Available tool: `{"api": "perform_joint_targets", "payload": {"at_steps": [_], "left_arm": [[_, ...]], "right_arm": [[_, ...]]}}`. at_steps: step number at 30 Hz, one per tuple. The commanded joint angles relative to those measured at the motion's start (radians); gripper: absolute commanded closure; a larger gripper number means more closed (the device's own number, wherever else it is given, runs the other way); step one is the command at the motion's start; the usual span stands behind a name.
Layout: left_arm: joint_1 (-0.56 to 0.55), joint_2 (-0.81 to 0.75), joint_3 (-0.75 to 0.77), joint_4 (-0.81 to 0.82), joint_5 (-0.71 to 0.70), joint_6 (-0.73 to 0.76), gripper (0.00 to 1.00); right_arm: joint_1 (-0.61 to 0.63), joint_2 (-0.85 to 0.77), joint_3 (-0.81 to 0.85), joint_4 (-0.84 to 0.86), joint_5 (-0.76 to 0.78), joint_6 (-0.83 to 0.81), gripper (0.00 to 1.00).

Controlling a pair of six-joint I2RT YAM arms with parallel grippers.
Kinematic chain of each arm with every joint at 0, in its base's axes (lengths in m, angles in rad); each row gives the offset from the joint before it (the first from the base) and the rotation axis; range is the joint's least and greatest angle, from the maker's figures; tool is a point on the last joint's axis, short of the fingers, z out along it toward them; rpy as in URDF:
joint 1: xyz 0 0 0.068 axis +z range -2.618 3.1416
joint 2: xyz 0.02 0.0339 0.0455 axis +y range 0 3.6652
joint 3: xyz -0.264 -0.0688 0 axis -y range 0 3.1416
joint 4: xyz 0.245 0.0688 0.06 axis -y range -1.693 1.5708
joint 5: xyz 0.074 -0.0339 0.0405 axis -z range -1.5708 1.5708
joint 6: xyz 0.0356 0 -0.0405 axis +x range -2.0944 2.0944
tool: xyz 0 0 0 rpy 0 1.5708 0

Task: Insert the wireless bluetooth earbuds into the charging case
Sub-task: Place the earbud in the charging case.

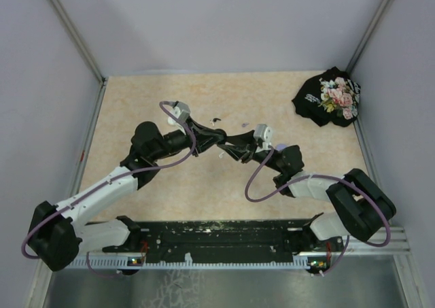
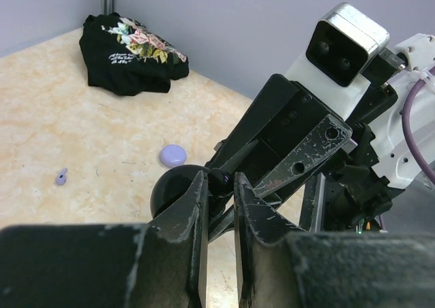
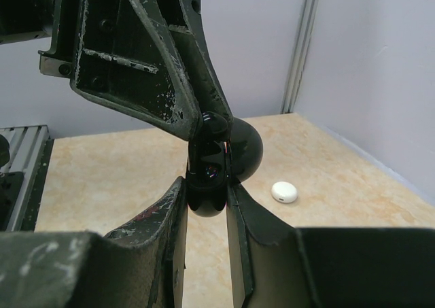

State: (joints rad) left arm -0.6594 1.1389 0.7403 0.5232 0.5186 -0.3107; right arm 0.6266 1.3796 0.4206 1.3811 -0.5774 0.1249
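Observation:
My two grippers meet tip to tip above the middle of the table. The right gripper (image 3: 207, 183) (image 1: 231, 143) is shut on an open black charging case (image 3: 206, 200), whose round lid (image 3: 246, 148) (image 2: 170, 189) hangs to one side. From above, the left gripper (image 2: 219, 180) (image 1: 215, 139) is shut on a small black earbud (image 3: 216, 126) (image 2: 220, 179) and holds it at the case's open cavity. A purple earbud (image 2: 62, 177) lies loose on the table.
A lavender round case (image 2: 172, 156) and a white round case (image 3: 284, 192) lie on the tabletop. A crumpled black floral cloth (image 1: 329, 97) (image 2: 129, 53) sits in the far right corner. Walls and metal posts close in the table.

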Motion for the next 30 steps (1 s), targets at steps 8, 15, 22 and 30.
{"api": "perform_joint_targets", "payload": {"at_steps": [8,15,22,30], "left_arm": [[-0.004,-0.046,-0.013,-0.052,-0.045,0.042,0.83],[-0.004,-0.045,-0.004,-0.093,-0.050,0.057,0.83],[-0.005,-0.033,-0.007,-0.104,-0.041,0.048,0.74],[-0.006,-0.039,0.042,-0.190,-0.066,0.056,0.61]], "right_arm": [[0.012,-0.040,0.008,0.087,-0.003,0.009,1.00],[0.012,-0.044,0.006,0.088,-0.005,0.010,1.00],[0.012,-0.049,0.009,0.082,-0.010,0.011,1.00],[0.012,-0.054,0.005,0.066,-0.007,-0.003,1.00]]}}
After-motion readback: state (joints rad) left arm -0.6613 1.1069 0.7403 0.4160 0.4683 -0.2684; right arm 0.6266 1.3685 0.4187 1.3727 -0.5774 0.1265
